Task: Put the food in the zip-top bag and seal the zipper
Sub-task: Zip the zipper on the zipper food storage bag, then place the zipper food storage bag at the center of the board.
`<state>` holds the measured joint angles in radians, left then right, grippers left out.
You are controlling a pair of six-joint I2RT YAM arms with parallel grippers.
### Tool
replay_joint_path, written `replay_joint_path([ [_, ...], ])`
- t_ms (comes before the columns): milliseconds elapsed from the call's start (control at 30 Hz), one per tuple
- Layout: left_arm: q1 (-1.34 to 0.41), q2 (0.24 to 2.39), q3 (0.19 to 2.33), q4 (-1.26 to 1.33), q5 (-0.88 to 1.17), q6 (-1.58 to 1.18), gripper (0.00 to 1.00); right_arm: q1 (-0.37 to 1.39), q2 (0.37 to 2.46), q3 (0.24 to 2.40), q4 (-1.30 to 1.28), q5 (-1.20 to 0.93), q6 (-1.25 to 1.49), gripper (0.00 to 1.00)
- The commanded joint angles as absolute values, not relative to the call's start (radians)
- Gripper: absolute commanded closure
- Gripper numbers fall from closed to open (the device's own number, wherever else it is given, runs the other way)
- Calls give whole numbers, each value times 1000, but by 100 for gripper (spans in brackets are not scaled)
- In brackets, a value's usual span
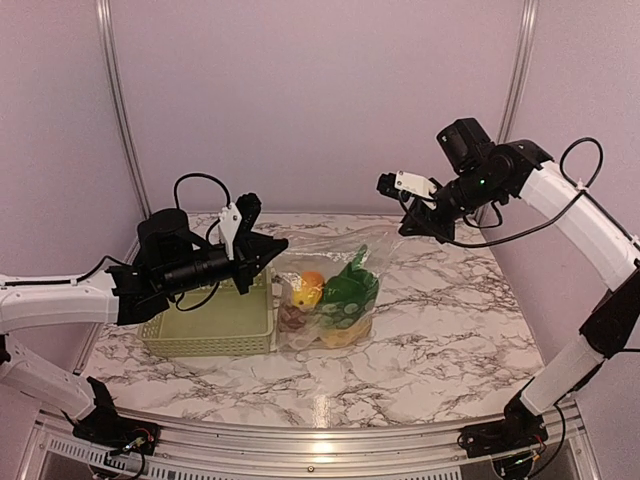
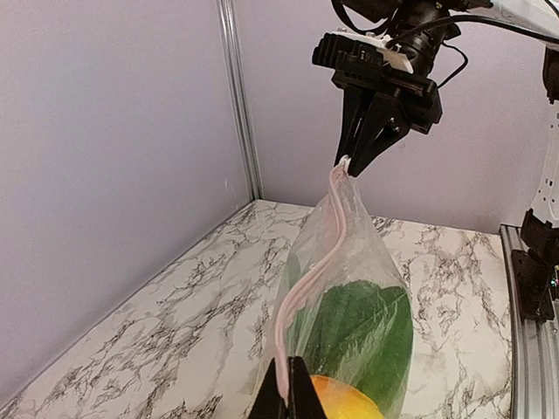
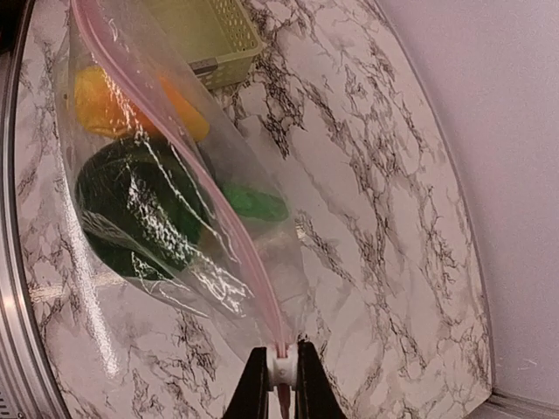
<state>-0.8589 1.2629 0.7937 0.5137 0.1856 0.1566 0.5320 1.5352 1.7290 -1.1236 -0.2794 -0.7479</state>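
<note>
While my left fingers (image 2: pixel 288 394) and right fingers (image 2: pixel 356 150) pinch opposite ends of the zipper (image 2: pixel 319 253), the zip-top bag (image 1: pixel 330 290) stands beside the basket (image 1: pixel 205 332) on the marble counter (image 1: pixel 450 330), lilac walls (image 1: pixel 320 100) behind.

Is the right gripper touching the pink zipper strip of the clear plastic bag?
Touching. The right wrist view shows the right gripper pinching the end of the pink zipper strip between its two fingers, with no gap.

1 zip-top bag (image 1: pixel 335 252), 1 basket (image 1: pixel 200 337), 1 left gripper (image 1: pixel 273 252), 1 right gripper (image 2: pixel 351 162).
</note>
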Motion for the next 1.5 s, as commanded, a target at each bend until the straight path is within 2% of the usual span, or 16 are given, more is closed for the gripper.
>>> replay_joint_path([
  [0, -840, 1376, 858, 600, 164, 127, 100, 477, 1546, 1754, -1123, -214, -761, 100],
  [167, -785, 1619, 1100, 656, 133, 127, 100, 349, 1670, 1960, -1057, -247, -742, 100],
  [300, -744, 1760, 1274, 707, 198, 113, 100, 311, 1746, 2102, -1068, -276, -739, 100],
  [367, -740, 1799, 1320, 726, 246, 101, 97, 311, 1744, 2105, -1074, -302, -746, 100],
  [533, -739, 1819, 1283, 721, 343, 50, 92, 314, 1652, 1933, -1071, -378, -783, 99],
  [667, -739, 1747, 1110, 759, 367, -9, 84, 331, 1503, 1639, -998, -426, -796, 96],
  [833, -741, 1616, 1001, 650, 399, -37, 62, 393, 1418, 1459, -1008, -405, -815, 82],
  [900, -742, 1558, 977, 578, 381, -45, 55, 395, 1409, 1462, -1054, -426, -819, 72],
  [1100, -742, 1396, 939, 324, 235, -16, 38, 394, 1359, 1491, -1099, -477, -823, 55],
  [1233, -742, 1320, 953, 191, 91, -13, 23, 384, 1329, 1471, -1052, -487, -793, 52],
  [1300, -742, 1277, 949, 162, 24, -21, 3, 368, 1322, 1459, -981, -477, -743, 50],
  [1400, -741, 1234, 950, 128, -90, -34, 1, 334, 1307, 1419, -812, -409, -616, 42],
  [1467, -741, 1214, 961, 92, -208, -64, 1, 312, 1295, 1390, -702, -341, -534, 27],
])
